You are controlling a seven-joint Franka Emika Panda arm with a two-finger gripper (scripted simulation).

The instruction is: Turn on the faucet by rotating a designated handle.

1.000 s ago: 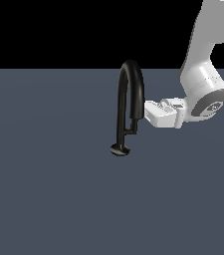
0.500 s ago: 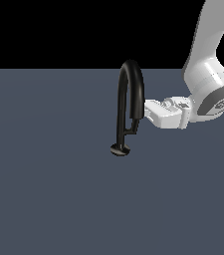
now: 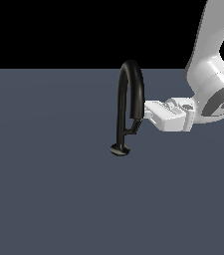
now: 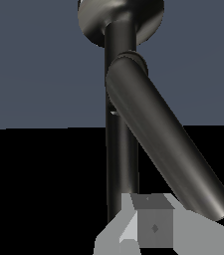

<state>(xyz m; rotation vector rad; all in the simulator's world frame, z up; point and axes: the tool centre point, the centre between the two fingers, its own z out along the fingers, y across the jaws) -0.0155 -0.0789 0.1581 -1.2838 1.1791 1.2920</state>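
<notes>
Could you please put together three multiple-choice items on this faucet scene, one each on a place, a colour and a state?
1. In the exterior view, on which side of the faucet is the gripper?
A. that view's left
B. that view's right
C. directly above the arch

2. What colour is the faucet?
A. glossy black
B. red
C. bright yellow

3. How does the handle sit?
A. lying flat on the floor
B. detached beside the base
C. slanting out from the lower stem

Answers:
1. B, the white arm reaches in from that view's right.
2. A, the tube, handle and base are all dark and shiny.
3. C, the wrist view shows the handle angling off the stem.
</notes>
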